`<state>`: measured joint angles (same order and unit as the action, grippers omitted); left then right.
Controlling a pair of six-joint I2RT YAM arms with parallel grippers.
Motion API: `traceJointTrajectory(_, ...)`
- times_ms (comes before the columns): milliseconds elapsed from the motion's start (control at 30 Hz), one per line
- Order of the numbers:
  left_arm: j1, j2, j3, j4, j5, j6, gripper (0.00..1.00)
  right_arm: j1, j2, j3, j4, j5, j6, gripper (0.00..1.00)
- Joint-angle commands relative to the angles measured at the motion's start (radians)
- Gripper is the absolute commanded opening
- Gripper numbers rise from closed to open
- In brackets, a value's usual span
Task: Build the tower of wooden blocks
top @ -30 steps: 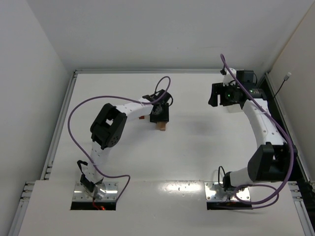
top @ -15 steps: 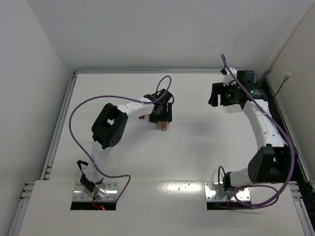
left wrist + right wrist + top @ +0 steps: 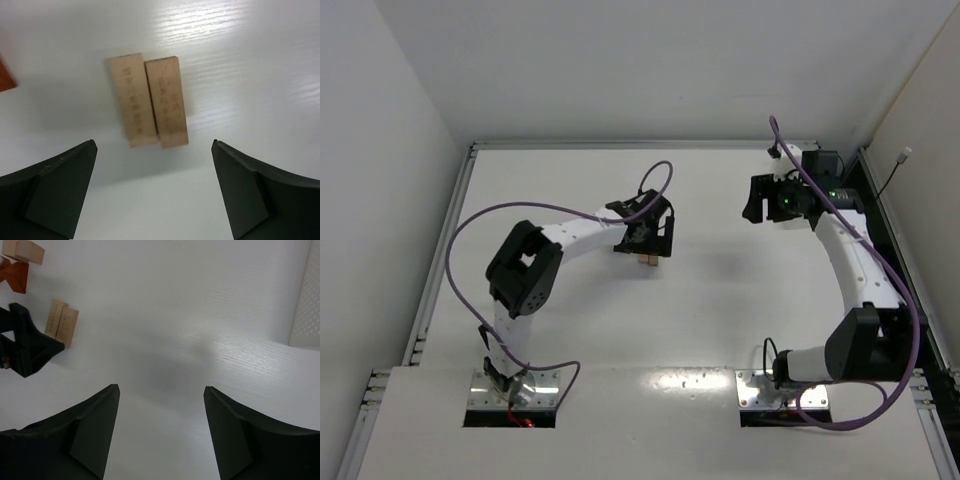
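Observation:
Two pale tan planks (image 3: 150, 100) lie flat and side by side on the white table, touching along their long edges. They also show as the planks (image 3: 647, 261) and the planks (image 3: 61, 323). My left gripper (image 3: 153, 146) hovers over their near ends, open, with nothing between its jaws. A reddish-brown notched piece (image 3: 15, 277) and a tan block (image 3: 27, 250) sit beyond the planks. A corner of the reddish piece (image 3: 5, 75) shows at the left edge. My right gripper (image 3: 161, 387) is open and empty over bare table, far to the right (image 3: 770, 200).
A white perforated tray (image 3: 306, 300) lies at the right edge of the right wrist view. The table's raised rim (image 3: 470, 200) runs along the left and back. My left gripper's dark finger (image 3: 30, 347) shows beside the planks.
My left gripper has opened wide and let go of a plank, which now lies beside the other. Its elbow has swung left. The right arm has barely moved.

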<state>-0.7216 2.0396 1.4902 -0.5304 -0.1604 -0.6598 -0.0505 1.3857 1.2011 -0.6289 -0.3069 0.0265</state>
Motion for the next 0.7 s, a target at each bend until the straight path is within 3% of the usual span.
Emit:
traceJointTrajectory(0,0.007,-0.220,-0.005,0.026,-0.114,0.041,0.99,0.011,-0.043,-0.006,0.041,-0.060,-0.016,0.65)
traceJointTrajectory(167,0.099,-0.384,0.036,0.014,-0.095,0.149,0.99,0.043,-0.043,0.003,0.061,-0.086,-0.052,0.64)
traceJointTrajectory(400,0.407,-0.498,0.125,-0.066,0.090,0.285,0.99,0.309,0.087,0.167,-0.003,-0.037,-0.330,0.65)
traceJointTrajectory(500,0.537,-0.478,0.116,-0.135,0.165,0.334,0.99,0.422,0.235,0.303,-0.046,-0.047,-0.428,0.65)
traceJointTrajectory(667,0.784,-0.467,-0.016,-0.115,0.503,0.362,0.99,0.459,0.542,0.639,-0.107,-0.109,-0.522,0.68)
